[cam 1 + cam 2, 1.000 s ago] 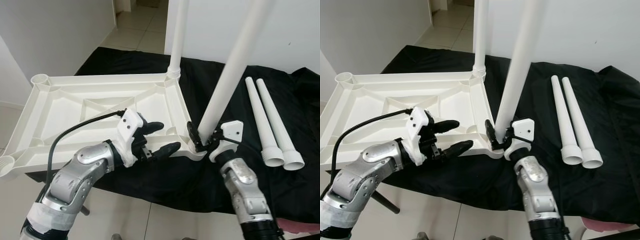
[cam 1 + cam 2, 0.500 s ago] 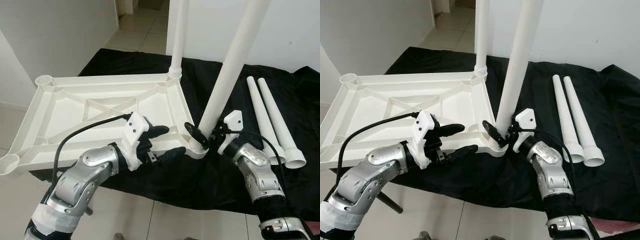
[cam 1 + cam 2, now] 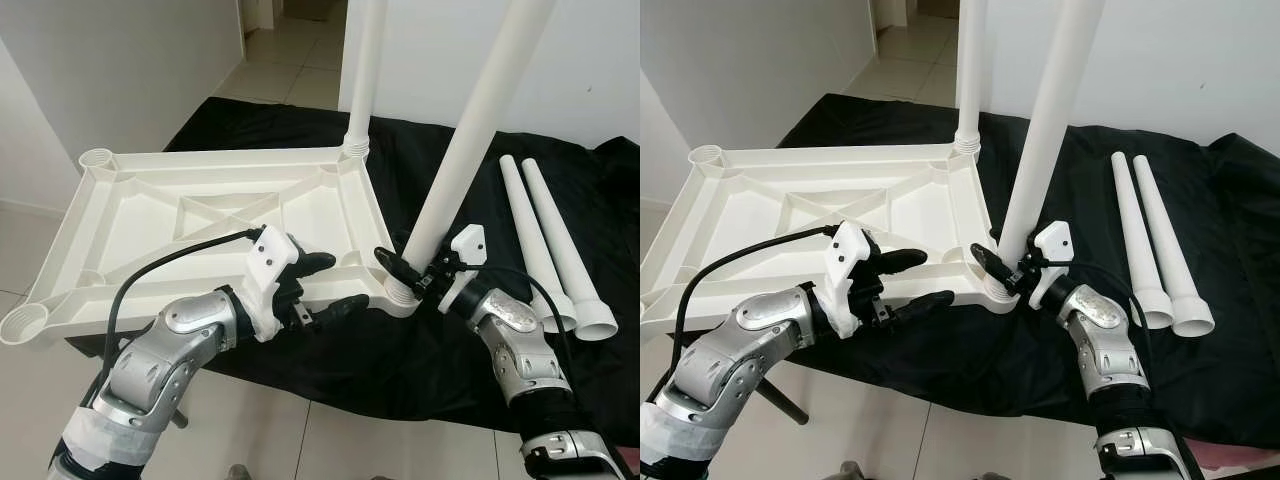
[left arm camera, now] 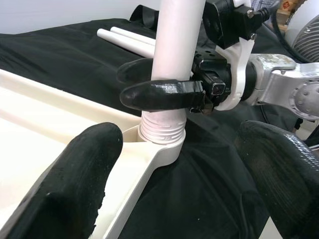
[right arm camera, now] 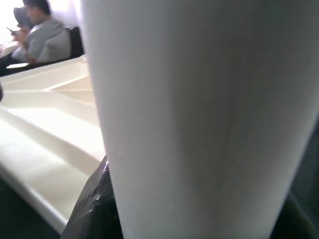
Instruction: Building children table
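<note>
A white table top (image 3: 200, 215) lies upside down on a black cloth (image 3: 430, 345). One white leg (image 3: 364, 70) stands upright in its far right corner. A second leg (image 3: 470, 130) leans in the near right corner socket (image 4: 160, 137). My right gripper (image 3: 405, 270) is shut on this leg just above its threaded end. The left gripper (image 3: 345, 282) is open, a finger (image 4: 75, 184) on each side of the table top's near edge, close to that socket. Two loose legs (image 3: 545, 245) lie side by side on the cloth to the right.
Both left corner sockets (image 3: 97, 158) (image 3: 25, 322) stand empty, and that end overhangs the tiled floor (image 3: 290, 60). White walls (image 3: 100, 70) close in at the left and back. A seated person (image 5: 42, 30) is in the right wrist view.
My right forearm has swung out to the right while its gripper stays shut on the leaning leg. The left gripper has crept slightly right toward the socket. The camera has shifted a little.
</note>
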`<state>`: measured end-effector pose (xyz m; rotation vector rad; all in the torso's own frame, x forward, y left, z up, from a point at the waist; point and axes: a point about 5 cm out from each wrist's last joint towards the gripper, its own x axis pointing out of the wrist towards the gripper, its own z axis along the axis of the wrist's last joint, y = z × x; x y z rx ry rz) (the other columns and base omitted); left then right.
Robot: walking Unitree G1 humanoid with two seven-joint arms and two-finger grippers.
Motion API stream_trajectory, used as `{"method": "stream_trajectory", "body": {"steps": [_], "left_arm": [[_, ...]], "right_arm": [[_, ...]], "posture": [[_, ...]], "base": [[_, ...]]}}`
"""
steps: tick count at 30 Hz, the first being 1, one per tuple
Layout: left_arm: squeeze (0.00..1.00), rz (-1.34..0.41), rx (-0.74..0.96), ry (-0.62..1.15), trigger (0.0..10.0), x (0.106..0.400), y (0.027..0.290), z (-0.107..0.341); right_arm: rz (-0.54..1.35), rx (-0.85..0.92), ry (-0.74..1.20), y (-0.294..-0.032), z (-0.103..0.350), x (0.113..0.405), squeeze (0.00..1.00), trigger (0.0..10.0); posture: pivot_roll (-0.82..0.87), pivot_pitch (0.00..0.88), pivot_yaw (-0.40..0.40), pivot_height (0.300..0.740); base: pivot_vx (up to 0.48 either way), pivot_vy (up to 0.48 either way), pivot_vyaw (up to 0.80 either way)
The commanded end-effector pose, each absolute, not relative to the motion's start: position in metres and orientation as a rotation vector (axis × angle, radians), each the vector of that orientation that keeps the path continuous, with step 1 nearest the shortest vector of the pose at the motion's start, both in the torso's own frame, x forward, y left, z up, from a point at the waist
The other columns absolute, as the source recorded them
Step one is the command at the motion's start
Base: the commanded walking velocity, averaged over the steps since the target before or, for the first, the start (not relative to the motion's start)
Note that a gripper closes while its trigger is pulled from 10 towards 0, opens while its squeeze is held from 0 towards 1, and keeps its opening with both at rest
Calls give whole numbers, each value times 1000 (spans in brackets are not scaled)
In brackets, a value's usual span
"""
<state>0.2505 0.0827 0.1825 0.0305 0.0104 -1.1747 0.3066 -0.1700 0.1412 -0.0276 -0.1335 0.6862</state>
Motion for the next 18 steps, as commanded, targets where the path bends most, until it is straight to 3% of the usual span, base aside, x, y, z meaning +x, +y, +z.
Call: {"method": "stream_trajectory", "body": {"steps": [1,4,9,18], "left_arm": [[0,-1171,43,33,10000,252,81,179],[0,-1170,44,33,10000,252,80,179],[0,-1164,44,30,10000,253,79,179],[0,-1140,40,23,10000,254,81,178]], "right_arm": [[603,40,-90,-168,134,305,0,10000],[589,40,-89,-166,134,305,0,10000],[396,-22,-83,-159,131,304,0,10000],[101,84,-1,-139,122,288,0,10000]], "posture": [[-27,20,4,740],[-27,20,4,740],[-31,18,-6,740],[-30,24,-12,740]], "base": [[0,0,0],[0,0,0],[0,0,0],[0,0,0]]}}
